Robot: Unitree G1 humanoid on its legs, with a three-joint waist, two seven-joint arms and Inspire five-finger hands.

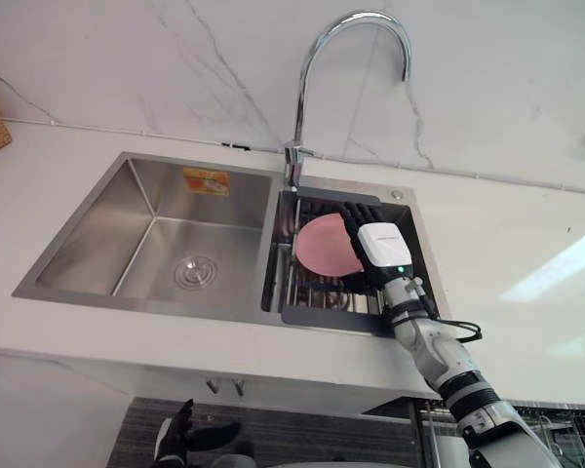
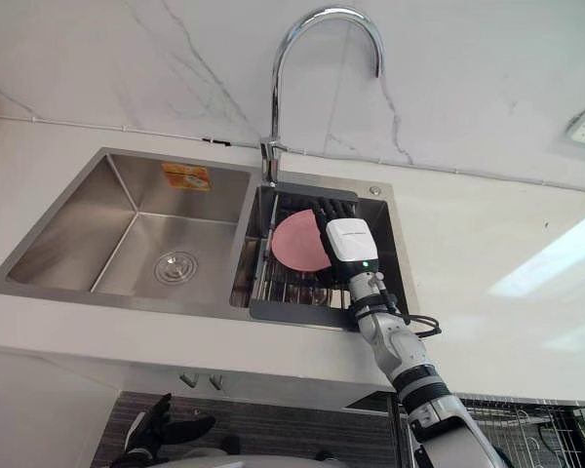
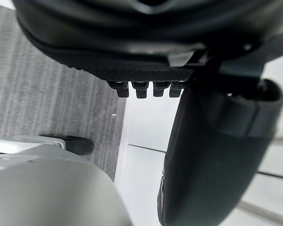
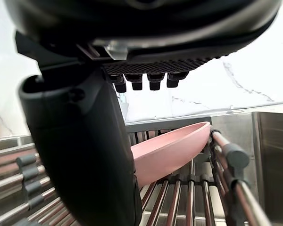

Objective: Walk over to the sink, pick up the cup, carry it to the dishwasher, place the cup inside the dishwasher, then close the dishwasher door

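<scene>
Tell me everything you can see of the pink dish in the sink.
The pink dish is round, shallow, plain and matt, plastic by its look. It leans tilted on the bars of the dark rack in the right basin of the sink. The right hand reaches over its right edge, fingers straight; contact cannot be told.

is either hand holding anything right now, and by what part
Nothing is gripped yet. The right hand is open over the right edge of the pink dish on the sink rack, thumb beside its rim. The left hand hangs open, empty.
</scene>
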